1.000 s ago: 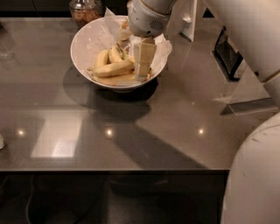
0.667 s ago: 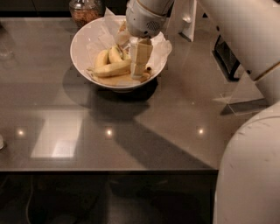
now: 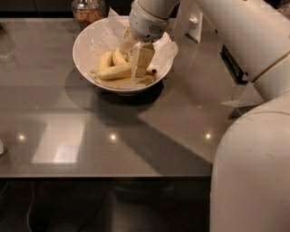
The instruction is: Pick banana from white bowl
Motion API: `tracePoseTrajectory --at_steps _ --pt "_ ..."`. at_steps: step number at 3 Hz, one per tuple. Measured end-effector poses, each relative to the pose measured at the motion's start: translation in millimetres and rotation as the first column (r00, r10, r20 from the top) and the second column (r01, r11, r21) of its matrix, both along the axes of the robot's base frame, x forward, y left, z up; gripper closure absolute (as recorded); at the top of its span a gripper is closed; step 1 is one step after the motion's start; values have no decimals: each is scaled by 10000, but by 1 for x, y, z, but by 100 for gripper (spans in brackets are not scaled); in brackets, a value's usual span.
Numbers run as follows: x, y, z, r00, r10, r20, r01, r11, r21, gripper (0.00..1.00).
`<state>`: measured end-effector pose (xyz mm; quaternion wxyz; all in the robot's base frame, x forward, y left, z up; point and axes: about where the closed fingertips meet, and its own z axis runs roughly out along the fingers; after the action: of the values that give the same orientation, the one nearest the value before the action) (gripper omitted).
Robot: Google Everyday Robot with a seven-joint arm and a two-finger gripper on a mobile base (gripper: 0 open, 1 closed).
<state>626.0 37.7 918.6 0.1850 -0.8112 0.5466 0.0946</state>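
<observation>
Contents: white bowl [image 3: 80, 47] holds paper [image 3: 164, 47], banana [image 3: 113, 71], shorter bananas [image 3: 106, 60] | gripper [image 3: 138, 74] inside, over banana | jaws: cannot tell

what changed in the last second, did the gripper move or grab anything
The gripper slid slightly toward the picture's left inside the white bowl, ending over the right end of the banana. No grasp can be made out, and nothing was lifted. The other bananas, the bowl and the glass jar stayed put.
</observation>
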Motion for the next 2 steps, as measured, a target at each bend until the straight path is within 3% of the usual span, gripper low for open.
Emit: tracePoseTrajectory --at_steps 2 --pt "4 0 -9 9999 -50 -123 49 9999 -132 37"
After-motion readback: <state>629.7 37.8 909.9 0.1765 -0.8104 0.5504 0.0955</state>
